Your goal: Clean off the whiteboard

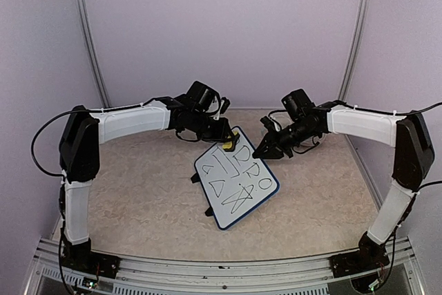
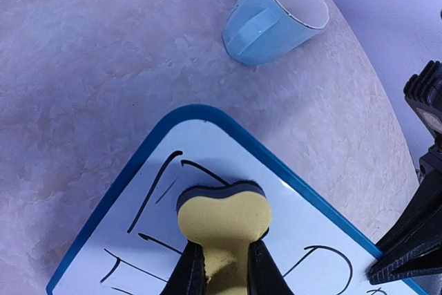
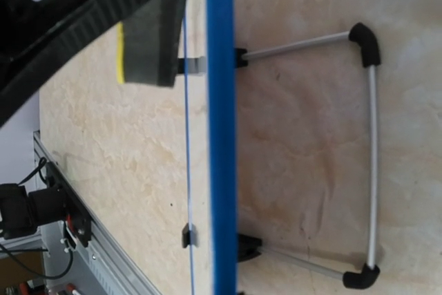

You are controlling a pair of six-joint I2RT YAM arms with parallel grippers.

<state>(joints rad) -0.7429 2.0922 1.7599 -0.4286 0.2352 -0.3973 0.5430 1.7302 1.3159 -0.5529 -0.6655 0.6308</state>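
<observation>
The whiteboard (image 1: 235, 177), blue-rimmed and covered in black scribbles, stands tilted on its wire legs in the middle of the table. My left gripper (image 1: 225, 137) is shut on a yellow sponge eraser (image 2: 224, 219), whose dark felt face presses on the board's far corner (image 2: 207, 143) beside marker strokes. My right gripper (image 1: 264, 150) is at the board's right edge, its black fingers (image 2: 407, 240) closed over the blue rim (image 2: 359, 236). In the right wrist view the rim (image 3: 221, 136) runs edge-on down the frame, and my own fingers do not show.
A light blue mug (image 2: 276, 15) stands upright beyond the board's far corner. Behind the board is its metal stand with black feet (image 3: 373, 157). An aluminium rail (image 1: 221, 267) runs along the near table edge, and pale walls enclose the sides and back.
</observation>
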